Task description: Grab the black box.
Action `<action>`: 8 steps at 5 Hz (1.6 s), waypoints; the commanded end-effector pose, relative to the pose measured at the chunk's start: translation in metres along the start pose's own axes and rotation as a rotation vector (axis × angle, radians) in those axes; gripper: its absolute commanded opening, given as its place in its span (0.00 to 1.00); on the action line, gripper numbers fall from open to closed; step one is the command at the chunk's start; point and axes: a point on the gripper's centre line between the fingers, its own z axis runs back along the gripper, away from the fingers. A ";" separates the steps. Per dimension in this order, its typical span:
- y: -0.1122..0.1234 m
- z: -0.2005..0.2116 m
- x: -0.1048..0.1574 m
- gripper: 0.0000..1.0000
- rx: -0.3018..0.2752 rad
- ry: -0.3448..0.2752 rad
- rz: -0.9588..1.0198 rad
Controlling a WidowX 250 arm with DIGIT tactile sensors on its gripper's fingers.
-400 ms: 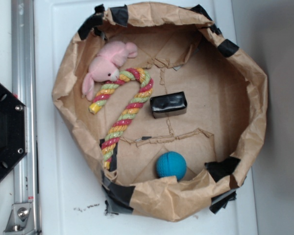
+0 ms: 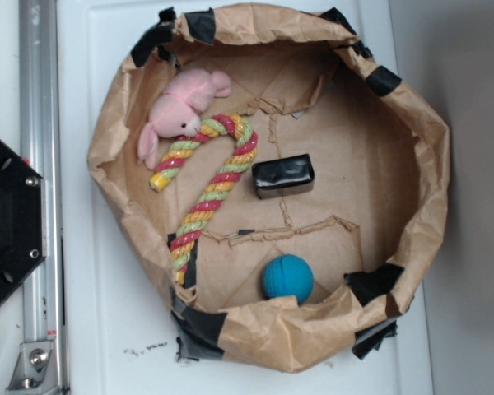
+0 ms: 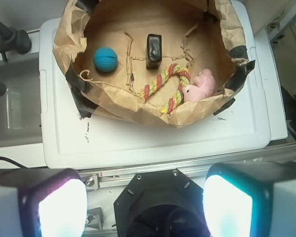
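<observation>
In the wrist view the gripper (image 3: 145, 207) stands wide open, its two glowing fingers (image 3: 56, 210) at the bottom corners of the frame with a broad gap between them; nothing is held and nothing touches them; the claw hangs well apart from the toys, above the black hexagonal plate (image 3: 158, 202) and the metal rail (image 3: 266, 160); in the exterior view the claw does not show at all.

The black box (image 2: 283, 176) lies flat near the centre of the brown paper ring (image 2: 272, 329), on its cardboard floor; the striped rope cane (image 2: 210, 185) lies just beside it at nine o'clock; the pink plush (image 2: 184, 111) sits at ten o'clock, touching the cane's hook; the teal ball (image 2: 287, 277) rests at six o'clock from the box, well apart from it; the ring sits on a white tray (image 2: 90, 329).
</observation>
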 end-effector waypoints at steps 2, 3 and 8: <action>0.020 -0.112 0.106 1.00 0.037 -0.063 0.019; 0.029 -0.155 0.110 1.00 0.060 -0.049 0.138; 0.018 -0.188 0.180 0.00 -0.040 0.001 -0.052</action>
